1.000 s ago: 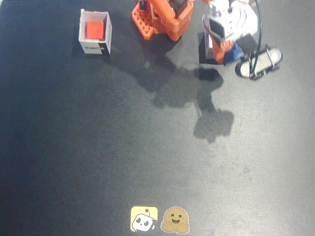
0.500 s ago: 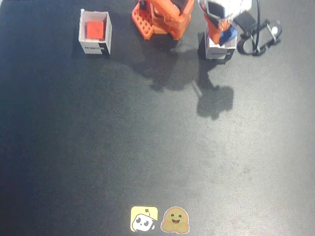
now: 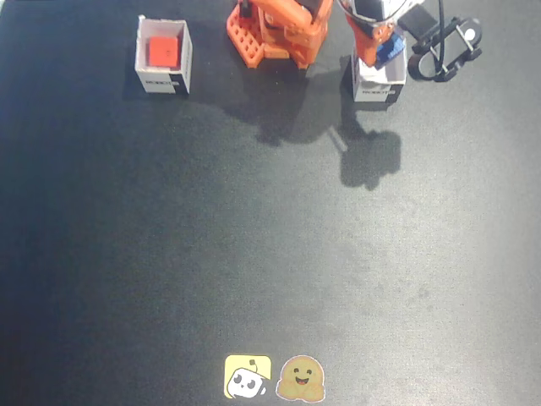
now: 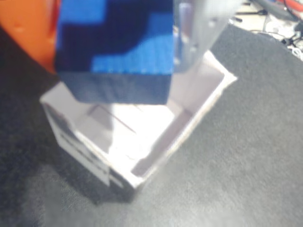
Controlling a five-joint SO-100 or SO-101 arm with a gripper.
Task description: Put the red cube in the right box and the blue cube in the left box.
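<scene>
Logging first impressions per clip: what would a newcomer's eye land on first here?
In the wrist view, the blue cube fills the top, held in the pincer above an open white box. In the fixed view, the red cube sits inside the other white box at upper left.

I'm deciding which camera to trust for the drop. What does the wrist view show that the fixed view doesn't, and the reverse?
Only the wrist view shows the right box's bare floor under the held blue cube. Only the fixed view shows the red cube in the left box, the arm's orange base and two stickers. Both show the claw holding blue above its box.
</scene>
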